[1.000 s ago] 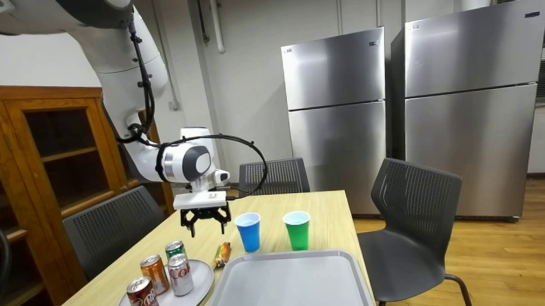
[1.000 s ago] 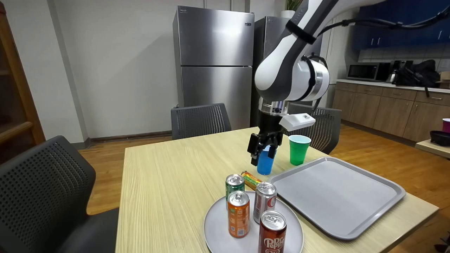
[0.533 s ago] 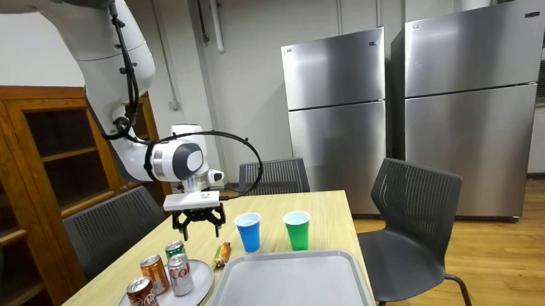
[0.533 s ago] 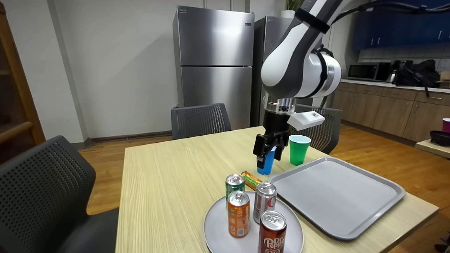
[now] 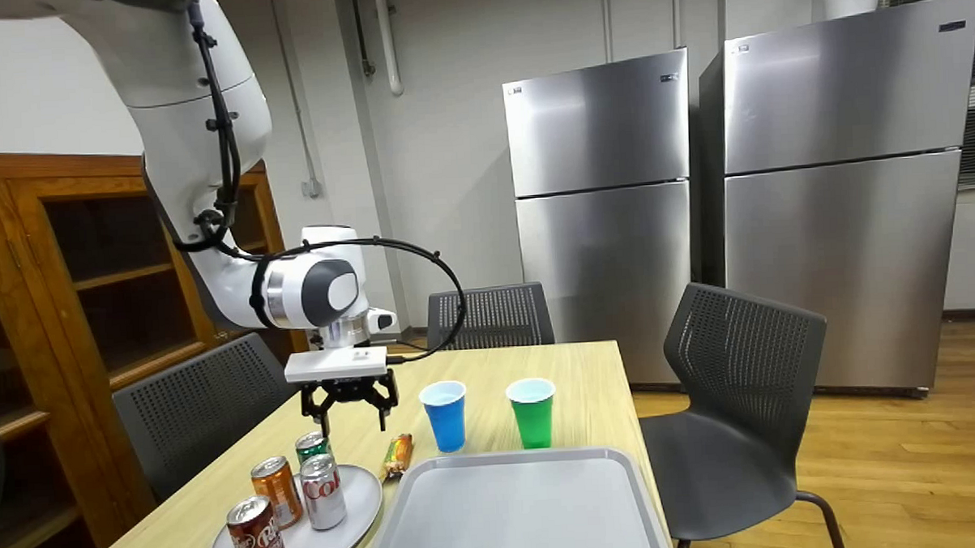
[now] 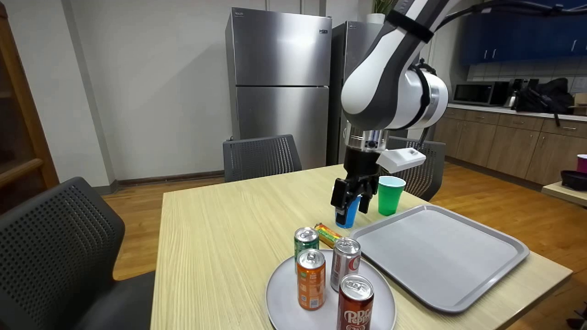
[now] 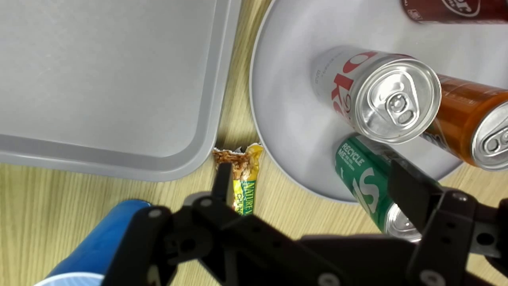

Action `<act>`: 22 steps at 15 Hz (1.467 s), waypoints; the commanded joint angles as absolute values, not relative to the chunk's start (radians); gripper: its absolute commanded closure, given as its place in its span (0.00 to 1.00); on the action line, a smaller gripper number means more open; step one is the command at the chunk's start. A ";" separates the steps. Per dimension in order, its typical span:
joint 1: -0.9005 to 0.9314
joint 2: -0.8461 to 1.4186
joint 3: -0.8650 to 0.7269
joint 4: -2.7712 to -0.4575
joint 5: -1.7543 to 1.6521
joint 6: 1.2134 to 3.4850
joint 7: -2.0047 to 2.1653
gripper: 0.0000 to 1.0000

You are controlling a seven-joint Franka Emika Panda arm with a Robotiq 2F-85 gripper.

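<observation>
On the worktop (image 6: 220, 238): nine things of five kinds.
One green can (image 7: 363, 176), one orange can (image 6: 311, 280), one silver can (image 6: 344, 262) and one dark red can (image 6: 356, 302) make four cans; one blue cup (image 5: 445, 416) and one green cup (image 5: 532, 413) make two cups; add one bar (image 6: 327, 234), one plate (image 6: 282, 298) and one tray (image 6: 440, 256). Besides these: three chairs (image 5: 737, 464), two fridges (image 5: 604, 245), one arm (image 5: 195, 130), one hand (image 5: 353, 427).
</observation>
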State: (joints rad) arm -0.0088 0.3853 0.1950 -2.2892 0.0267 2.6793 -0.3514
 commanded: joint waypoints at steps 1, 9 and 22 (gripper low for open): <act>-0.008 0.385 0.194 -2.288 0.027 2.677 -0.351 0.00; 0.010 0.385 0.193 -2.287 0.024 2.685 -0.326 0.00; 0.067 0.373 0.205 -2.324 0.009 2.694 -0.325 0.00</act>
